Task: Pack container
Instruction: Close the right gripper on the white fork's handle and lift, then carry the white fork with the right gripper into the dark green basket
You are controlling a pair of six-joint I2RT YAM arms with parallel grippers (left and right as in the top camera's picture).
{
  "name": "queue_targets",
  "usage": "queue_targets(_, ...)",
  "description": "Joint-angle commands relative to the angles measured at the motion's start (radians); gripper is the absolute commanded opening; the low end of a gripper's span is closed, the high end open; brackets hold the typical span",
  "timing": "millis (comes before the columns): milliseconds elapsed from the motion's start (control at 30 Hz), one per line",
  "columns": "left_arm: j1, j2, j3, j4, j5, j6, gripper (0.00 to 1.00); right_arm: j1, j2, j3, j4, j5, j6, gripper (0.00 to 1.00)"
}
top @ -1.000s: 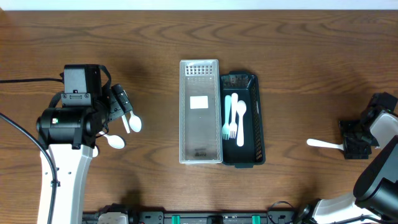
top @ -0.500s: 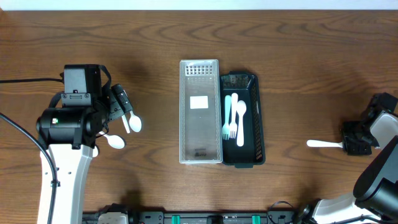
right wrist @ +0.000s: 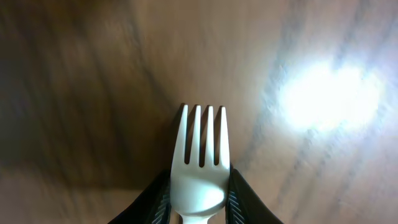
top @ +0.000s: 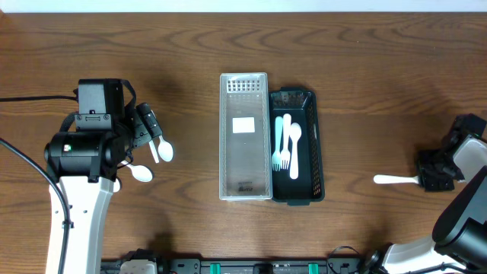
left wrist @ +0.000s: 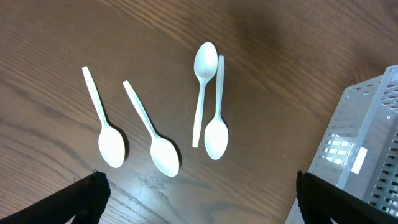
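Right gripper [right wrist: 198, 194]: I see it pinched tight on the white fork [right wrist: 200, 149], well right of the black tray [top: 313, 144].
Left gripper [left wrist: 202, 196]: spread wide and empty, above four white spoons [left wrist: 163, 152] well left of the tray.
Black tray: white cutlery [top: 285, 148] inside; clear bin [top: 224, 137] against its left side.

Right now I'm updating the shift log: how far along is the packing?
Done: some white cutlery lies in the black bin. In hand: the right hand grips a fork at the right side of the table. Left: that fork and four spoons lying under the open left hand. The clear bin holds no cutlery.
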Motion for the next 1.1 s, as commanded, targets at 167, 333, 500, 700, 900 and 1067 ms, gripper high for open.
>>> queue_targets(167, 0.004, 0.004, 0.007, -0.002, -0.019, 0.017, 0.98, 0.177, -0.050, 0.182, -0.134, -0.027, -0.183, 0.01)
queue_targets(333, 0.004, 0.004, 0.007, -0.002, -0.019, 0.017, 0.98, 0.359, -0.106, 0.394, -0.217, -0.027, -0.311, 0.01)
queue_targets(500, 0.004, 0.004, 0.007, -0.002, -0.019, 0.017, 0.98, 0.576, -0.111, 0.595, -0.283, -0.041, -0.475, 0.01)
queue_targets(700, 0.004, 0.004, 0.007, -0.002, -0.019, 0.017, 0.98, 0.817, -0.103, 0.634, -0.259, -0.007, -0.568, 0.01)
queue_targets(900, 0.004, 0.004, 0.007, -0.002, -0.019, 0.017, 0.98, 0.935, -0.014, 0.599, -0.267, -0.002, -0.568, 0.01)
queue_targets(1067, 0.004, 0.004, 0.007, -0.003, -0.019, 0.017, 0.98, 0.989, 0.100, 0.585, -0.272, -0.001, -0.564, 0.01)
